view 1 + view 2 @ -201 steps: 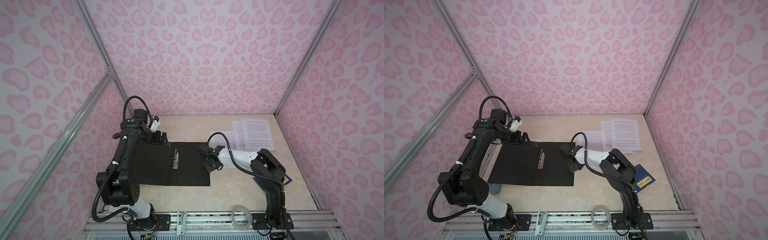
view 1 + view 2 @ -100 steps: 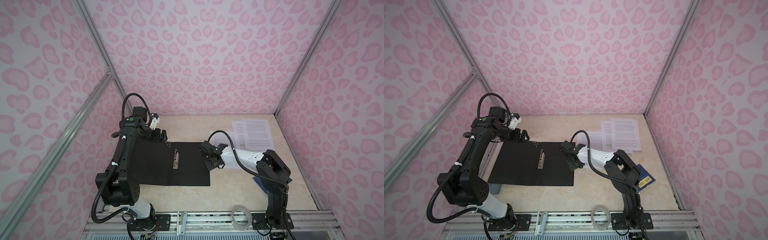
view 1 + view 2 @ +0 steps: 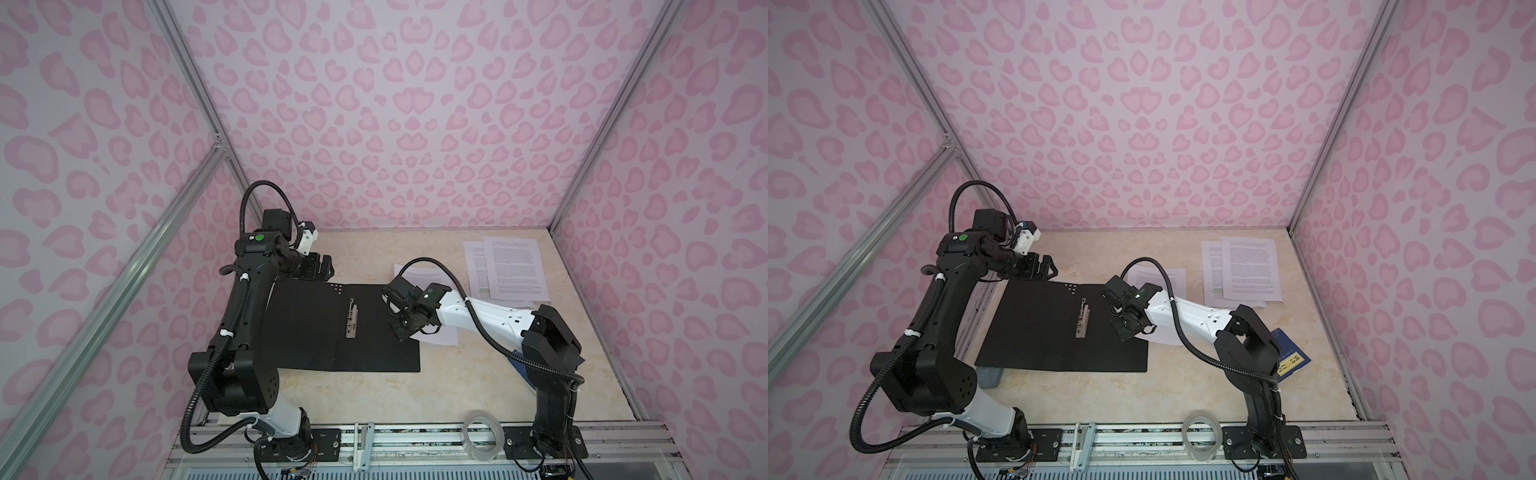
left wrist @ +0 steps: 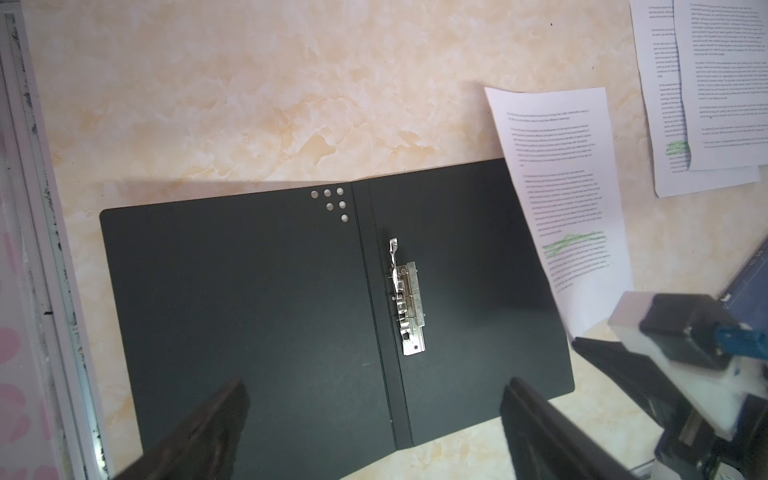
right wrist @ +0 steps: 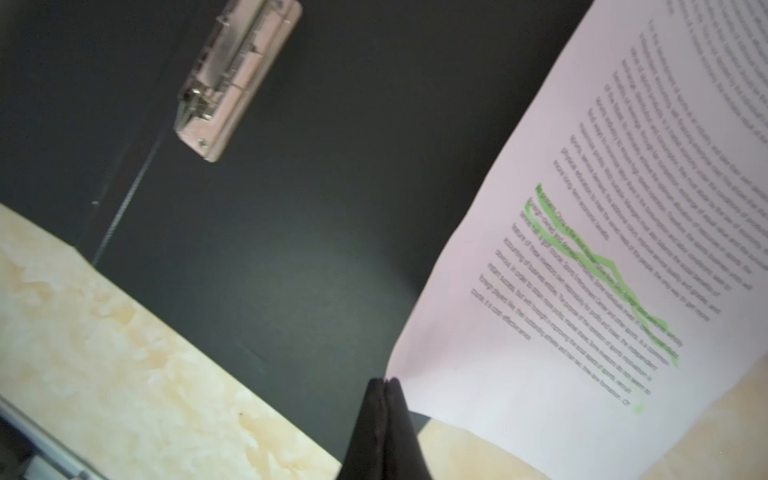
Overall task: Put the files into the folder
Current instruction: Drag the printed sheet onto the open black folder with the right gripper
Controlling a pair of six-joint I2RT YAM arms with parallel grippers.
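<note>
Over the last second my right gripper (image 3: 401,334) has slid a little toward the left of the frame. The printed sheet (image 3: 420,277) it drags has come along, its near corner now over the right flap of the folder (image 3: 307,332). The left arm has barely shifted. The right fingers are pressed together: the right wrist view shows the fingertips (image 5: 374,401) meeting just where the paper's corner ends, with the page bowed up off the table (image 3: 457,395). I judge it pinched, not merely touched. The left gripper (image 3: 325,270) hangs with fingers spread wide and empty above the folder's upper edge in a top view.

The folder lies open, black inside up, centre-left of the frame, with its metal clip (image 3: 352,318) by the spine. The held sheet lies right of the clip. Its long axis runs up the frame but skewed against the spine, and only its left strip overlaps the flap. So the pull I need goes further left, with a twist to square it, and the right arm is the nearer one.

The clip is what the leading edge could catch on. The other two sheets (image 3: 509,266) rest overlapped in the upper right, well apart. A dark blue booklet (image 3: 1289,360) peeks from under the right elbow, and a tape roll (image 3: 482,434) sits at the front.
</note>
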